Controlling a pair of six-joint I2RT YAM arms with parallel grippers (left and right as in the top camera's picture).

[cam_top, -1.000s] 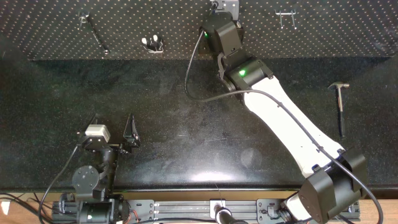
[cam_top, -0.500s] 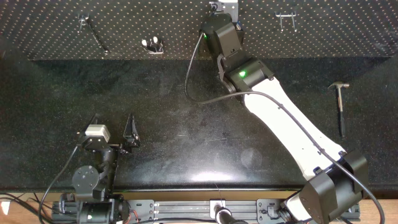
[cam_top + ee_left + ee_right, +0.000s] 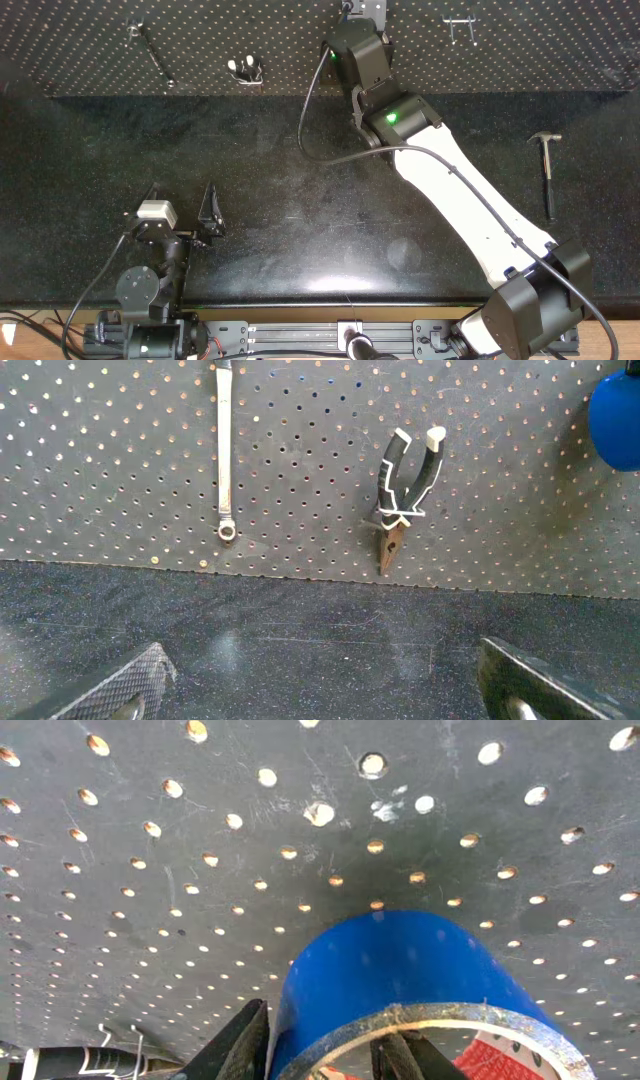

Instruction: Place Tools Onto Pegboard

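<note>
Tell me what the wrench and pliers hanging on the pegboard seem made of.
Long silver wrench: bare metal, probably steel, judging by its bright even sheen. Black-handled pliers: dull brownish metal nose, possibly rusted or just shaded; the grips look rubber- or plastic-coated, matte black with white tips.

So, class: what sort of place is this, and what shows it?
Probably a workshop or lab bench: a pegboard holding a wrench and pliers, a hammer on the dark worktop, and robot arms.

Black worktop point(image 3: 270, 170) w/ pale scuffs near the middle. Slotted metal rail point(image 3: 290, 333) runs along its near edge.
</note>
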